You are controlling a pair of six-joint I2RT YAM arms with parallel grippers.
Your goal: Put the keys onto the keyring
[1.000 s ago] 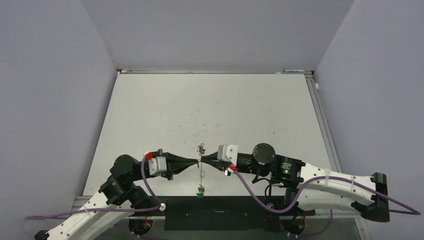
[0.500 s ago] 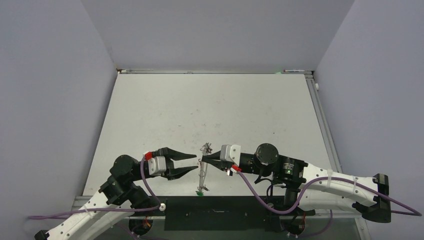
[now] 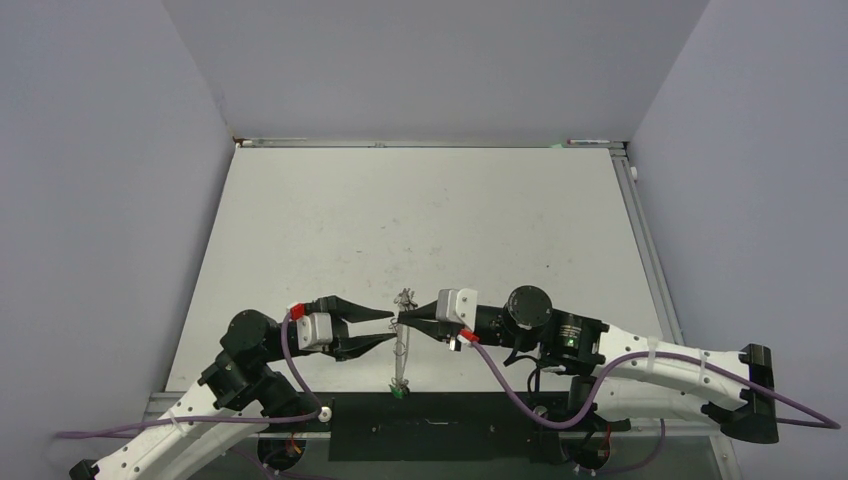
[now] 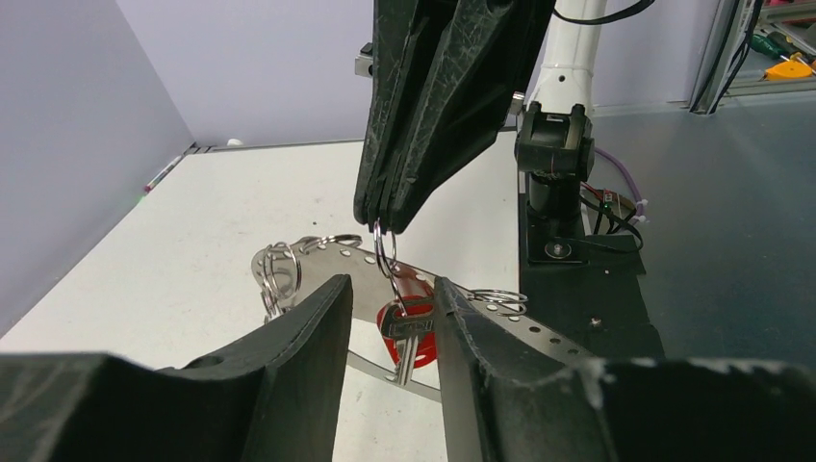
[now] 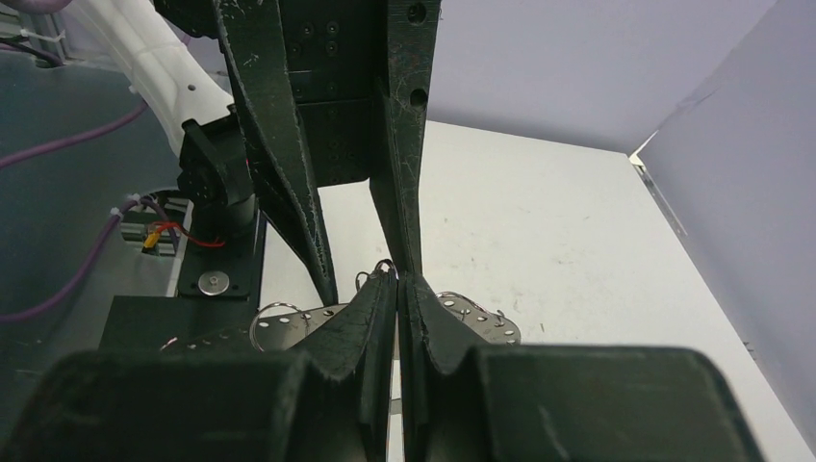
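Observation:
The keyring (image 3: 403, 356) is a silvery perforated band with small split rings (image 4: 281, 269), hanging above the table between the two arms. My right gripper (image 3: 400, 320) is shut on one split ring (image 4: 385, 252) at the band's middle. A silvery key with a red tag (image 4: 409, 332) hangs from that ring. A green tag (image 3: 398, 391) dangles at the band's near end. My left gripper (image 3: 391, 326) stands open just left of the band. In the left wrist view its fingers (image 4: 308, 332) straddle the red-tagged key without touching it. The right wrist view shows the pinched ring (image 5: 385, 265) above the shut tips.
The white table (image 3: 420, 220) stretches away behind the grippers, with grey walls on three sides. A black base plate (image 3: 440, 425) and purple cables (image 3: 520, 385) lie at the near edge under the hanging band.
My left gripper has opened and let go of the keyring. The right gripper stays shut on the ring, and the band has swung slightly.

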